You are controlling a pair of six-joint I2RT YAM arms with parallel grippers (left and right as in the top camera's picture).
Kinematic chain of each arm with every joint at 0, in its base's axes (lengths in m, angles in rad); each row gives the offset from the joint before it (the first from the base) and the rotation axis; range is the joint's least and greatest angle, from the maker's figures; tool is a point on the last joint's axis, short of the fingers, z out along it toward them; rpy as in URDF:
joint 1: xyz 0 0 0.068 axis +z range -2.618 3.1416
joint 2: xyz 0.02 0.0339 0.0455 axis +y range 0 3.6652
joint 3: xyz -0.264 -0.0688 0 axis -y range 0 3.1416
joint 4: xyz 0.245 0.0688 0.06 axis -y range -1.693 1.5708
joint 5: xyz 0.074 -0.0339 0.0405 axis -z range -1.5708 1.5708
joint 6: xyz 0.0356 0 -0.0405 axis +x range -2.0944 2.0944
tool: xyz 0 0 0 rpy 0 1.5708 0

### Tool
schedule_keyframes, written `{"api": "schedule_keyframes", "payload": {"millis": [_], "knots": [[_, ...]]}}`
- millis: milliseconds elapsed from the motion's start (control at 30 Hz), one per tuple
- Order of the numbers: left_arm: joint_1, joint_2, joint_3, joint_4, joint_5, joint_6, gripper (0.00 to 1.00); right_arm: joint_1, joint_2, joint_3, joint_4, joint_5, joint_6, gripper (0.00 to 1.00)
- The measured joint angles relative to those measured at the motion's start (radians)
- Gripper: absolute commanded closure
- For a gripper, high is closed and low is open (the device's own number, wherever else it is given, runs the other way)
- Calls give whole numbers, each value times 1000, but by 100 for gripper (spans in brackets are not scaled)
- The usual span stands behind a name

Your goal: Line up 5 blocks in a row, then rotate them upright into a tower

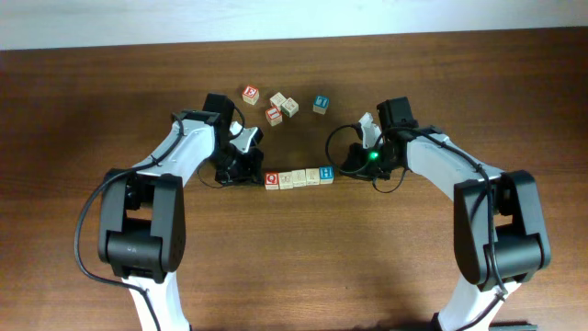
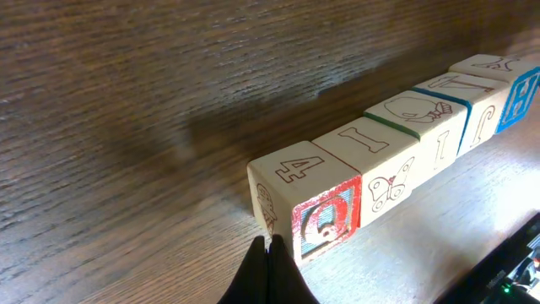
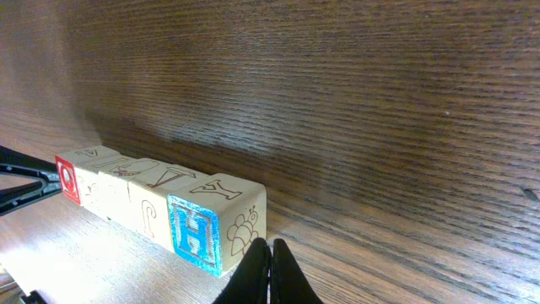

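Jaws pressed together on nothing, my left gripper (image 2: 268, 253) is sitting just beside the red-faced block (image 2: 326, 223) at one end of the row of five blocks (image 1: 299, 176); my right gripper (image 3: 270, 253), likewise closed and empty, is sitting beside the blue-faced block (image 3: 193, 233) at the other end

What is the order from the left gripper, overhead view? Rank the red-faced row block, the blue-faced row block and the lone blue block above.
1. Red-faced row block, at the row's left end, right beside the left gripper.
2. Blue-faced row block, at the row's right end.
3. Lone blue block, above the row, off to the right.
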Motion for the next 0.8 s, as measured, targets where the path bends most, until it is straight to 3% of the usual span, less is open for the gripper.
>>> {"api": "schedule_keyframes", "payload": {"millis": [367,800], "knots": [[0,0,0,-3,27,0,100,0,0,0,-8,76,97,95],[0,48,-2,37,45,22,100,2,0,0,8,-2,-35,95]]}}
